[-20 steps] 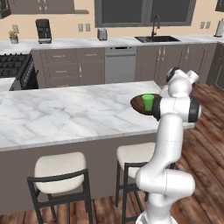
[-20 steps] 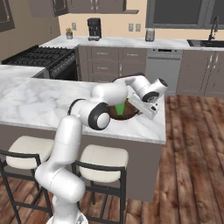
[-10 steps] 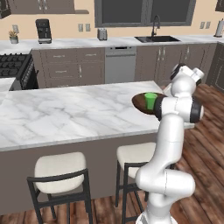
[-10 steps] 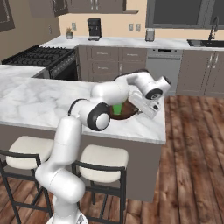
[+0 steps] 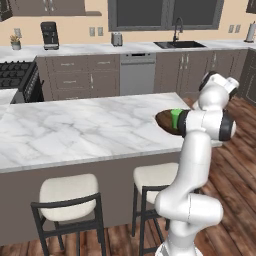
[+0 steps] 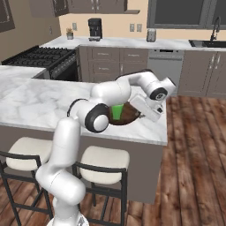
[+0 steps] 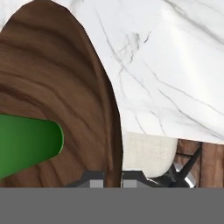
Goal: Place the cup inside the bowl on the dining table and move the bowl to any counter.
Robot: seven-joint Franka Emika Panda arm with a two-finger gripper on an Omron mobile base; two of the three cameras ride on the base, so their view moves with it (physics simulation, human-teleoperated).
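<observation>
The dark brown bowl [image 5: 164,120] [image 6: 129,116] is at the right end of the dining table [image 5: 75,130] [image 6: 26,101], with the green cup [image 5: 176,118] [image 6: 117,111] standing inside it. In the hand view the bowl [image 7: 57,78] takes up the left side, with the cup [image 7: 26,142] at lower left. The bowl's rim runs down between the finger tips of my gripper [image 7: 111,177], which is shut on it. My gripper [image 6: 140,114] reaches the bowl's far-right edge from the side. I cannot tell whether the bowl rests on the marble or hangs just above it.
The counter [image 5: 135,47] [image 6: 132,42] runs along the back wall with a sink [image 5: 179,45], a coffee machine [image 5: 49,35] and a stove [image 5: 15,75]. Cushioned stools [image 5: 67,192] [image 6: 103,159] stand under the table's near edge. Wood floor [image 6: 194,145] lies open to the right.
My hand has crept slightly to the right while staying shut on the bowl's rim. The bowl and cup have barely shifted with it.
</observation>
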